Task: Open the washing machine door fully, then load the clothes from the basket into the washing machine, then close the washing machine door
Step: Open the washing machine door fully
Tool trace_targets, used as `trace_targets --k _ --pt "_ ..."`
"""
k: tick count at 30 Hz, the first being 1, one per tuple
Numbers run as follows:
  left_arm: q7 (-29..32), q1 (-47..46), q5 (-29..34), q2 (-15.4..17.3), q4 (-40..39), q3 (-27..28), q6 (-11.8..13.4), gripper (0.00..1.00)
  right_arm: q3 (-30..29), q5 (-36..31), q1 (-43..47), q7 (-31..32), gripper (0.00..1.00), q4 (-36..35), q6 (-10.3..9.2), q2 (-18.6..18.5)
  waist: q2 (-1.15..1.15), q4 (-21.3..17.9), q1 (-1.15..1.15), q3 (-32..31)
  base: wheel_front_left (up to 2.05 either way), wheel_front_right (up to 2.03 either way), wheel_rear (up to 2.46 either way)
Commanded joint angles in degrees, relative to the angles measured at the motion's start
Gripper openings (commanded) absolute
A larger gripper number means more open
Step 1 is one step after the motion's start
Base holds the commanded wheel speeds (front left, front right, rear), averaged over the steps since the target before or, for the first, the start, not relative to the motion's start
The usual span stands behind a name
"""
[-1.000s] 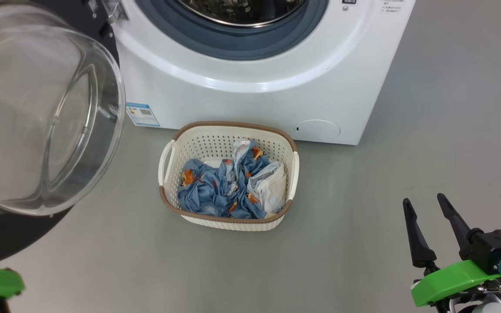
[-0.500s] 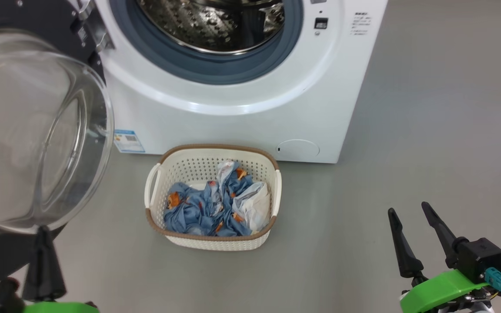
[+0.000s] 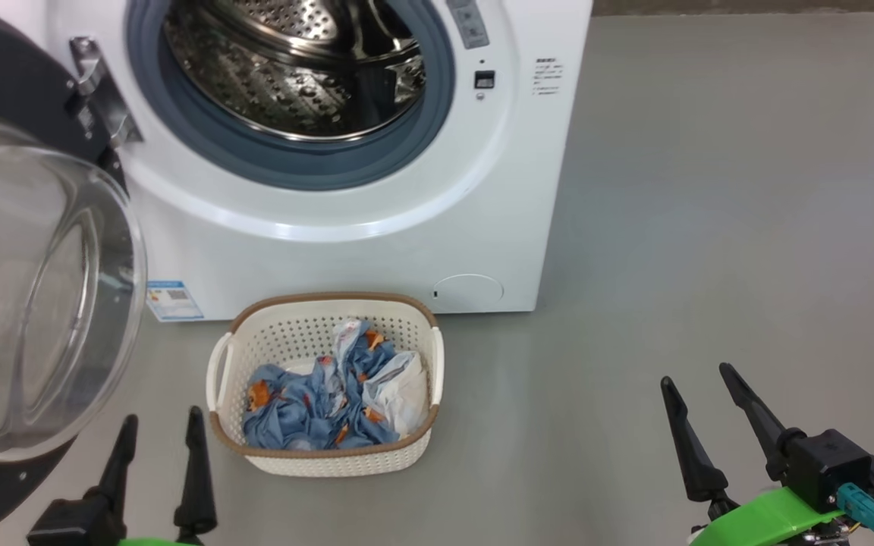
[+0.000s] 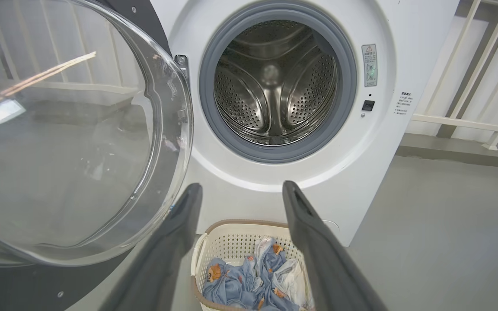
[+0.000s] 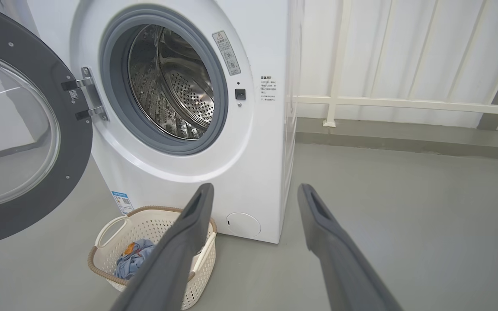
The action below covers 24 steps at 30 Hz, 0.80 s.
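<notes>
Two grippers, both spread wide and both carrying nothing: that's your picture, operator. Your left gripper (image 3: 162, 418) sits low at the left of the head view with its fingers pointing up. It is just beside the left end of the basket (image 3: 331, 462) and below the glass bowl of the washing machine door (image 3: 27, 303). Your right gripper (image 3: 696, 375) is low at the right, jaws apart, over bare grey floor (image 3: 710, 227) and well apart from the basket.

The door is swung out wide on its hinge (image 3: 99, 91) at the left of the washing machine (image 3: 331, 258), with the inner side of its black rim and the clear bowl turned toward you. The mouth stands uncovered, the grey gasket (image 3: 293, 163) ringing the perforated steel drum (image 3: 285, 83).

The basket stands on the floor right in front of the machine, near its base, between the blue sticker (image 3: 174, 301) and the round flap (image 3: 468, 292). The clothes (image 3: 315, 402) lie heaped inside it, blue fabric with orange figures and a white piece toward the right end.

Along your left wrist view, the basket shows low between your two fingers, with the drum straight ahead above it.
</notes>
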Motion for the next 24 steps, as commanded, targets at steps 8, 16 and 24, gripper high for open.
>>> trace_targets --k 8,16,24 --pt "0.6 0.1 0.7 0.1 -0.7 1.0 0.7 1.0 0.8 0.5 0.9 0.6 1.0 -2.6 0.09 -0.2 0.0 -2.8 0.0 -2.1 0.0 0.0 0.0" --pt "1.2 0.8 0.7 0.5 -0.4 0.5 1.0 1.0 0.2 1.1 1.7 0.6 1.0 -2.7 0.09 -0.2 0.0 -4.1 0.0 -2.7 0.0 0.0 0.0" --pt "1.1 0.4 1.4 0.9 0.1 0.1 1.4 1.0 -0.1 1.3 2.1 0.6 1.0 -2.4 0.09 -0.2 0.0 -4.2 0.0 -2.9 0.0 0.0 0.0"
